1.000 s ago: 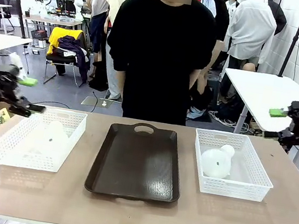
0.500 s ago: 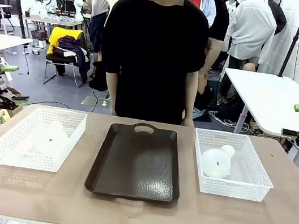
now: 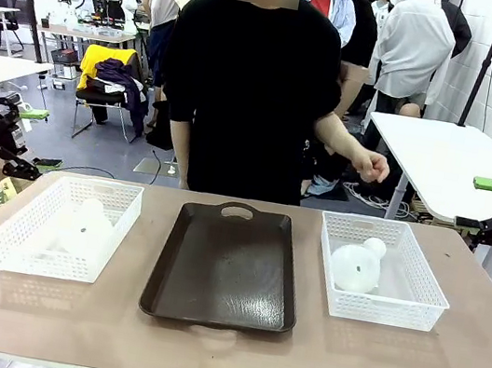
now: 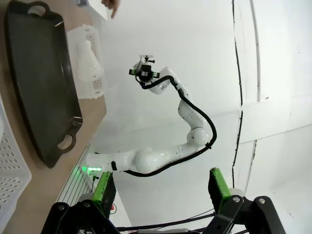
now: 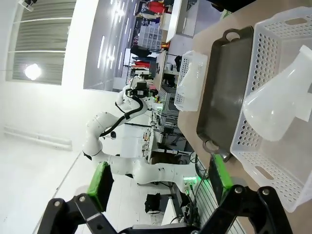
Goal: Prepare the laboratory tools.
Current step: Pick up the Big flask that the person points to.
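Two frosted-white conical flasks lie on their sides, one in each white lattice basket. The left flask (image 3: 78, 227) (image 5: 194, 73) is in the left basket (image 3: 48, 264). The right flask (image 3: 357, 264) (image 5: 285, 102) (image 4: 90, 58) is in the right basket (image 3: 385, 311) (image 5: 251, 87). My left gripper (image 3: 30, 142) (image 4: 161, 189) hangs open beyond the table's left edge, level with the left basket's far corner. My right gripper (image 3: 477, 204) (image 5: 160, 181) hangs open off the table's far right corner, beside the right basket. Neither one touches anything.
A dark brown tray (image 3: 225, 266) (image 4: 39, 83) (image 5: 224, 83) with handles lies between the baskets. A person in black stands at the far side, one fist (image 3: 372, 165) raised above the right basket's far edge. A white table (image 3: 439, 160) stands behind my right gripper.
Both grippers have drawn outward from the baskets toward the picture's edges, still open. The person has raised a fist toward the right basket.
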Controlling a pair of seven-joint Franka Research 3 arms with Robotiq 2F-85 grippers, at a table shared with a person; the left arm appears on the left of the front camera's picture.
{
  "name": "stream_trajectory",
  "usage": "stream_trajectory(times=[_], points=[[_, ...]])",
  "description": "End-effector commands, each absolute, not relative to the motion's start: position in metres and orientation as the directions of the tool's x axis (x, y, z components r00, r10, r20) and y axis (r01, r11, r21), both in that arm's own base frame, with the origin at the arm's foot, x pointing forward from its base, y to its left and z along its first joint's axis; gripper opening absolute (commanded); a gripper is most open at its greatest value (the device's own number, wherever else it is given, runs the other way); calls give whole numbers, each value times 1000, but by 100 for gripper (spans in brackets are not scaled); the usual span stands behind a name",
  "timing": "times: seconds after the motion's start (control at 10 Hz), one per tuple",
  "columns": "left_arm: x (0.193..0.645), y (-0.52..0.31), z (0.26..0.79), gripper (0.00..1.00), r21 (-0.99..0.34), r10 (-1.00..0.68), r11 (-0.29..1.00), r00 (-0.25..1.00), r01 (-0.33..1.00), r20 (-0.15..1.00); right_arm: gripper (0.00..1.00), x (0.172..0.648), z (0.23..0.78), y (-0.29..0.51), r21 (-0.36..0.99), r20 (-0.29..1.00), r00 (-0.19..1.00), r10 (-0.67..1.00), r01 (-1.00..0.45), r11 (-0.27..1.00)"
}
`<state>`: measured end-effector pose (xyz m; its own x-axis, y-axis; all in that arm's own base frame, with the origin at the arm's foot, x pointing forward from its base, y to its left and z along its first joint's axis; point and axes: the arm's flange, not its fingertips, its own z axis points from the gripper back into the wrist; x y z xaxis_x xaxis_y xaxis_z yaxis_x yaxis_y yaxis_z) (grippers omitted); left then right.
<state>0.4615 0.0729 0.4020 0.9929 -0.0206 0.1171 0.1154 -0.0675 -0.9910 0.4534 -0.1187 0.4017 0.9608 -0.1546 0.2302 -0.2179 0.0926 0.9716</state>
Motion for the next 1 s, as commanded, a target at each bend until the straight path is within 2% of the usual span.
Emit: stream_trajectory(times=[0.0,0.9], points=[[461,75,402,100,-990,-21,-74,992,120,121,100,453,406,-117,970,237,960,-149,-225,87],[461,75,402,100,-990,-21,-74,992,120,121,100,453,406,-117,970,237,960,-149,-225,87]])
